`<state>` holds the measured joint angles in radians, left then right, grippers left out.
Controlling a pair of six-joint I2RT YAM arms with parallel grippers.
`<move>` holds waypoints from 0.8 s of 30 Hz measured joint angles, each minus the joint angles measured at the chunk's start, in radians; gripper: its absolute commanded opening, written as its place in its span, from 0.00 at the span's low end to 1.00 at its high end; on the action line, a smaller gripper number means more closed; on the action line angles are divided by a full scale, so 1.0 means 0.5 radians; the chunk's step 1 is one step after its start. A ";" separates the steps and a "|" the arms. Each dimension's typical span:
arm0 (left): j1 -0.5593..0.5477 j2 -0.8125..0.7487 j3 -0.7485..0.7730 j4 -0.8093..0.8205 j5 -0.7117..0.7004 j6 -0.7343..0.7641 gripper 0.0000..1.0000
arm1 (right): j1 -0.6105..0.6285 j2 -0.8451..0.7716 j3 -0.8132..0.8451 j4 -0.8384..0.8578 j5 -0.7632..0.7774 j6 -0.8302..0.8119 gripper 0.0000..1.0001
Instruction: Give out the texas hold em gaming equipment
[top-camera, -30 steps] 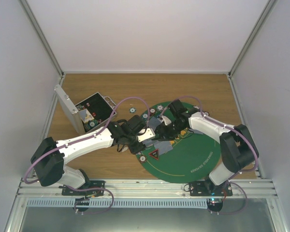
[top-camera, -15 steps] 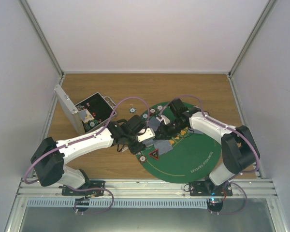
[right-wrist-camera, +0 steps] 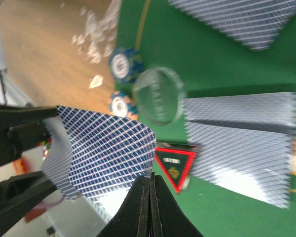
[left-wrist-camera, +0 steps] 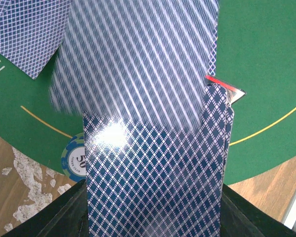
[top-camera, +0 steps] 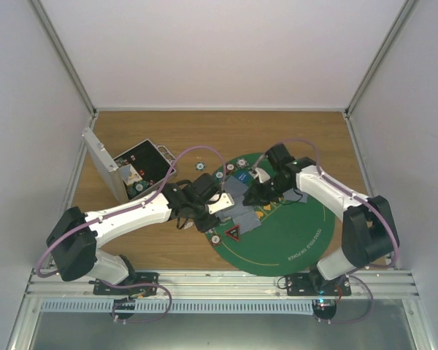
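Observation:
My left gripper [left-wrist-camera: 153, 215] is shut on a deck of blue diamond-backed playing cards [left-wrist-camera: 155, 163], held above the near left rim of the green mat [left-wrist-camera: 266, 59]. My right gripper [right-wrist-camera: 149, 180] is shut on the corner of one card [right-wrist-camera: 108, 148], which shows blurred just beyond the deck as the drawn card [left-wrist-camera: 138, 59]. In the top view the two grippers, left [top-camera: 215, 206] and right [top-camera: 250, 195], meet over the mat's left half. Two face-down cards [right-wrist-camera: 241, 143] lie on the mat beside the red-triangle token [right-wrist-camera: 175, 165]. A clear round token [right-wrist-camera: 159, 95] and two chips [right-wrist-camera: 122, 64] sit near them.
The open silver case [top-camera: 131, 171] stands at the back left on the wooden table. A loose chip [top-camera: 200, 166] lies between it and the mat. A blue token [top-camera: 242, 176] rests on the mat, which has orange shapes printed on it. A 50 chip [left-wrist-camera: 75, 158] sits at the mat's rim.
My right gripper has shut on a card from the deck and drawn back to the right with it. The left arm and deck have stayed in place.

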<state>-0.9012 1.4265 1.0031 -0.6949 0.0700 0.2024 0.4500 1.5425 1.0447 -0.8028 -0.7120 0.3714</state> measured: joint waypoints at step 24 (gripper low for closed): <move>0.000 -0.006 0.000 0.004 0.016 0.000 0.58 | -0.430 -0.360 -0.085 -0.773 1.472 0.827 0.01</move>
<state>-0.9012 1.4235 1.0031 -0.6930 0.0780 0.2024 0.2348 1.3624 1.0019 -1.1893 0.0238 0.7849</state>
